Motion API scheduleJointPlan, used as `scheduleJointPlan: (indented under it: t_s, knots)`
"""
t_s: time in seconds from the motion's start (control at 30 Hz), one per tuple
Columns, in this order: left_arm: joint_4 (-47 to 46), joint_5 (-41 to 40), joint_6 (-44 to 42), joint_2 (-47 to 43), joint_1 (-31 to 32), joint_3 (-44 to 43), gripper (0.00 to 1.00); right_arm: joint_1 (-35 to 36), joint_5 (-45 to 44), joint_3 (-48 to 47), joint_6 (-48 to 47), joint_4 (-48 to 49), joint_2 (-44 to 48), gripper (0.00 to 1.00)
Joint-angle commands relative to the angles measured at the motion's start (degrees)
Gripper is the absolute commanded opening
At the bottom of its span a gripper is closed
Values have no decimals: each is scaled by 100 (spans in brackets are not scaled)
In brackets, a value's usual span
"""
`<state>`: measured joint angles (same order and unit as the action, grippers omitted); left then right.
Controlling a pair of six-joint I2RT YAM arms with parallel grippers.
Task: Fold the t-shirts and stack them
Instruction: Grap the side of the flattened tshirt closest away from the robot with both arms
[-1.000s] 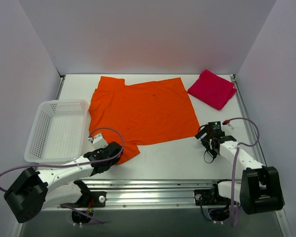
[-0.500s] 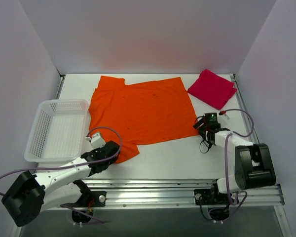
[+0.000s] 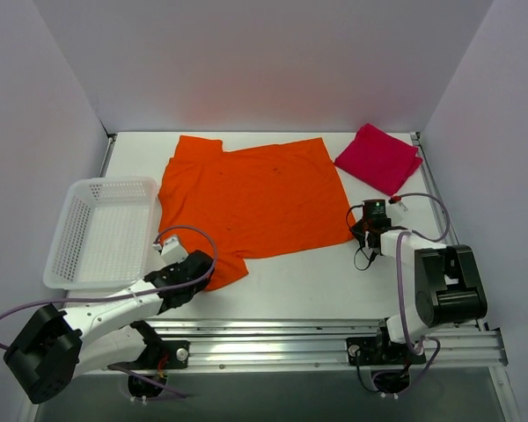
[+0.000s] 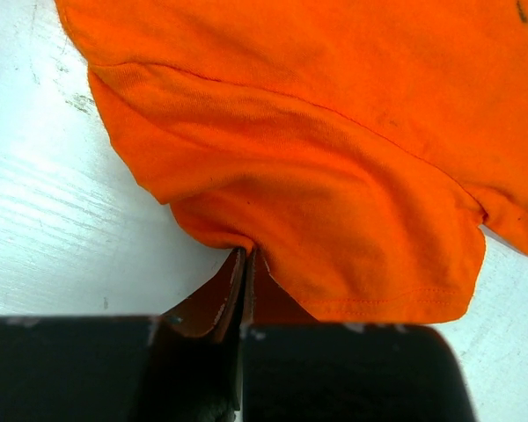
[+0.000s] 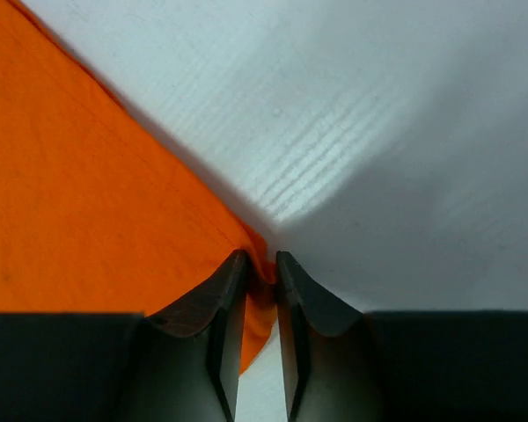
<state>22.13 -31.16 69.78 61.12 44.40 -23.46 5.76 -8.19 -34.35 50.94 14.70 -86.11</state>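
The orange t-shirt lies spread flat in the middle of the white table. My left gripper is at its near left corner, shut on a bunched fold of the orange cloth; the left gripper has its jaws pressed together. My right gripper is at the shirt's near right corner. In the right wrist view the right gripper pinches the corner of the orange cloth between nearly closed jaws. The red t-shirt lies folded at the back right, apart from both grippers.
A white mesh basket stands at the left, just beyond the left arm. Grey walls close the table on three sides. A metal rail runs along the near edge between the arm bases.
My right gripper moved back and a little left to the orange shirt's near right corner, and its jaws closed on the cloth. The left gripper kept its grip and barely moved.
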Motion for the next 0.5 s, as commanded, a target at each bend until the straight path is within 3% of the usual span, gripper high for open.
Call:
scheduleJointPlan:
  t_s: [0.0, 0.07, 0.47]
  knots:
    - [-183, -22, -78, 14, -54, -18, 2, 30, -95, 183, 30, -748, 129, 15]
    - [-157, -31, -87, -21, -54, -35, 2, 22, -174, 174, 21, -854, 366, 0]
    - [89, 13, -430, -197, -98, -273, 2, -49, -1387, 113, 215, -2453, 2545, 0]
